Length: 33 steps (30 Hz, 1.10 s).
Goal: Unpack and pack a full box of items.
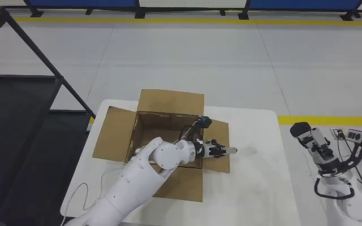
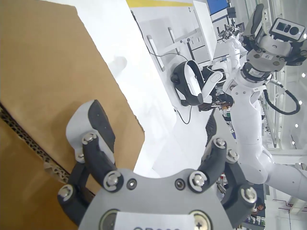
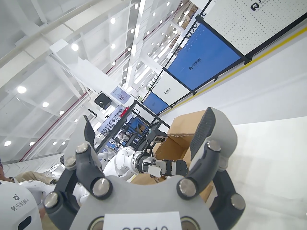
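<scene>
The left tool hangs spread and empty over the box's right flap; the right tool, also spread, sits well apart from the box, beyond the worktop's right edge. I judge it should clear the flap edge before dipping inside. The top view shows 4 flaps splayed; the left wrist view shows 1 finger just beside the corrugated edge.
</scene>
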### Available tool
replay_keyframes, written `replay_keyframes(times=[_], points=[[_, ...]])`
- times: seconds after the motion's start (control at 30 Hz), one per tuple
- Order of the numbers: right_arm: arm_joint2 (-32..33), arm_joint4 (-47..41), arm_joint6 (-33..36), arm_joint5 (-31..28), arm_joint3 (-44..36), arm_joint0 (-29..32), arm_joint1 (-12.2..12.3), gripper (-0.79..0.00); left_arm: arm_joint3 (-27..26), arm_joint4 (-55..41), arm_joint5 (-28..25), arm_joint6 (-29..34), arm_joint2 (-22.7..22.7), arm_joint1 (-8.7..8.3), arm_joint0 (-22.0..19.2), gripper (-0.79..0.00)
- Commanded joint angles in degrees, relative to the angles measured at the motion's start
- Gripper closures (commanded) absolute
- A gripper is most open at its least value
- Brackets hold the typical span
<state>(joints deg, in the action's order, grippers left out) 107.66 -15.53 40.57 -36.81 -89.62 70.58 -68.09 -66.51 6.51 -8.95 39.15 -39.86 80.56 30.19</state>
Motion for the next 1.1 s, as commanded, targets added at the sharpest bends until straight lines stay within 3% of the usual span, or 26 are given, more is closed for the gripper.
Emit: replay_keyframes(times=[0.0,0.13,0.3,0.43,0.6,0.83,1.07], points=[[-0.2,0.3,-0.3,0.2,0.0,-0.1,0.1,-0.785,0.1,0.0,-0.1,0.0,-0.1,0.13,0.0,-0.785],[-1.2,1.0,-0.7,1.0,-0.2,-0.6,0.3,-0.785,-1.9,0.0,-1.3,-0.9,-2.2,-0.17,0.7,-0.785],[-2.2,3.2,-1.5,2.7,-1.8,-2.2,0.6,-0.785,-8.8,1.5,-2.0,-0.6,-8.2,-2.09,3.6,-0.785],[-4.3,6.4,-0.9,5.4,-4.6,-4.1,0.9,-0.785,-16.1,3.5,-1.8,-0.6,-16.6,-4.6,8.8,-0.785],[-9.9,12.3,1.1,9.7,-8.4,-8.4,1.1,-0.785,-26.2,3.6,-1.9,0.5,-30.3,-7.79,18.6,-0.785],[-25.3,25.5,5.6,19.1,-8.9,-19.4,0.6,-0.785,-37.1,1.9,-3.4,-0.9,-48.2,-10.53,32.7,-0.785],[-45.9,36.2,4.9,27.7,-0.6,-33.7,-2.5,-0.785,-39.3,-1.9,-5.3,-3.0,-61.9,-11.86,41.8,-0.785]])
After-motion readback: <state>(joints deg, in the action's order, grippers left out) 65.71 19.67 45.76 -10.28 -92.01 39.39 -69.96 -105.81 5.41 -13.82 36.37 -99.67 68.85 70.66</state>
